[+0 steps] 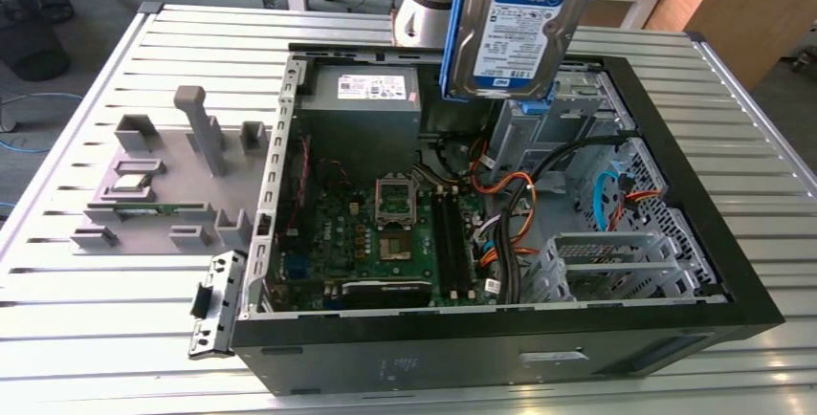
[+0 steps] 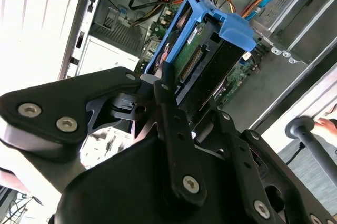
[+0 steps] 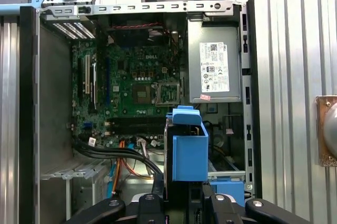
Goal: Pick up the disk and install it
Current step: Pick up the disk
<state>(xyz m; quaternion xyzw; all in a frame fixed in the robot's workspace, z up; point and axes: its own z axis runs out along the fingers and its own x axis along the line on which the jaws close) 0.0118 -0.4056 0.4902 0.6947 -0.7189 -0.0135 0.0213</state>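
left to right in the exterior view, on the slatted bench [image 1: 90, 338]: grey fixture block [image 1: 191, 162], open computer case [image 1: 447, 362], and, hanging upright above its far side, the disk [image 1: 518, 32] clamped between the jaws.

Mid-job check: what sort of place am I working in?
Probably a lab or workshop bench: an open computer case lies on a slatted metal table, grey part holders beside it, and the gripper holds the disk above.

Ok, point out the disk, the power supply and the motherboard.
disk [image 1: 518, 37], exterior view, on its white-and-blue label.
power supply [image 1: 360, 133], exterior view, on its bare grey face.
motherboard [image 1: 339, 229], exterior view, on the green board.
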